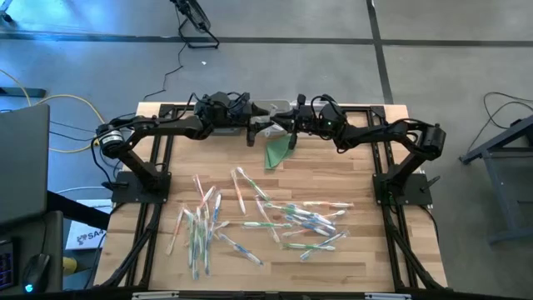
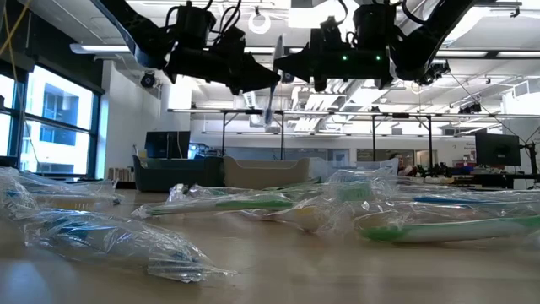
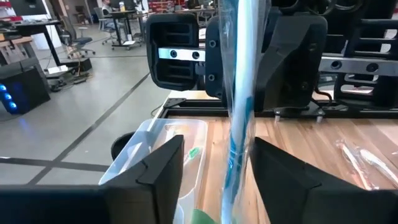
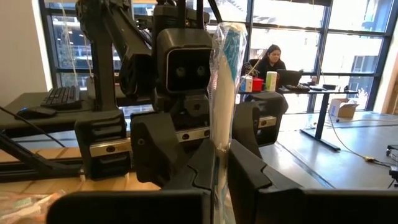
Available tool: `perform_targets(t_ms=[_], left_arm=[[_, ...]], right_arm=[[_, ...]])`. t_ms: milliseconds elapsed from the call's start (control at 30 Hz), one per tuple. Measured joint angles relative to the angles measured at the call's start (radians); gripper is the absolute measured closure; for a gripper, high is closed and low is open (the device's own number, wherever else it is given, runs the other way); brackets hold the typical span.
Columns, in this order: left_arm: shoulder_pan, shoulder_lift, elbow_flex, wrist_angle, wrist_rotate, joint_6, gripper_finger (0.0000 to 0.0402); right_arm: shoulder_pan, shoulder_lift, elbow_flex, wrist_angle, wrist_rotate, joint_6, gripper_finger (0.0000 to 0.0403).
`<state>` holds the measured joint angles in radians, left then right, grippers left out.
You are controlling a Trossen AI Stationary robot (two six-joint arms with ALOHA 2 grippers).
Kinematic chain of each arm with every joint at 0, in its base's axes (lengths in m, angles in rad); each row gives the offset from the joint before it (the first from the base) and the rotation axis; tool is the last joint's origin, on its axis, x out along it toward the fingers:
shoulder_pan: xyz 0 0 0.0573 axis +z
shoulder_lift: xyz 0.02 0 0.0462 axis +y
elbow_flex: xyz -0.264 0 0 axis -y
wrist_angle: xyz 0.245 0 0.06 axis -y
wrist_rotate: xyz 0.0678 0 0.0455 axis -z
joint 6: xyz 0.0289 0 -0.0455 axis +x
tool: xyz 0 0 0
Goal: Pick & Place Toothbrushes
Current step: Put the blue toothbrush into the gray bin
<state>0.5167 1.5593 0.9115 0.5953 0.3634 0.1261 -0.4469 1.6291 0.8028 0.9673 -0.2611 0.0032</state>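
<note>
Many wrapped toothbrushes [image 1: 266,221] lie scattered on the wooden table [image 1: 366,250]. One wrapped toothbrush [image 3: 239,118] with a blue handle stands upright in the air over the table's far middle. My right gripper [image 4: 221,168] is shut on it. My left gripper [image 3: 217,168] faces it from the left, open. Its two fingers stand on either side of the same toothbrush, and I see no touch. A folded green triangle [image 1: 279,152] lies below the grippers. My right gripper pinches the wrapped toothbrush [image 4: 217,140] between its two fingers, partway along its length. The fingers come level from the table's right side and lie across it. The toothbrush stands about upright, lifted clear of the table, with its upper end [image 4: 231,37] above the fingers.
A clear plastic bin [image 3: 163,134] stands at the table's far edge under my left gripper. Crinkled wrappers [image 2: 101,236] lie close to the near edge. Black frame rails [image 1: 158,158] run along the table's left and right sides.
</note>
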Motion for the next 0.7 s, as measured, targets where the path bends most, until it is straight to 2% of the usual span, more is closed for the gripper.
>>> perform_targets(t_ms=[200,533,700], left_arm=[[-0.002,0.000,0.000,0.000,0.001,0.000,0.0211],[0.000,0.000,0.000,-0.001,0.001,-0.002,0.0210],[0.043,-0.010,-0.004,-0.078,-0.005,0.000,0.0210]], right_arm=[[-0.004,0.000,0.000,-0.018,0.048,-0.006,0.0390],[-0.020,0.000,0.000,-0.036,0.047,0.002,0.0390],[-0.020,0.000,0.000,-0.036,0.051,0.003,0.0390]])
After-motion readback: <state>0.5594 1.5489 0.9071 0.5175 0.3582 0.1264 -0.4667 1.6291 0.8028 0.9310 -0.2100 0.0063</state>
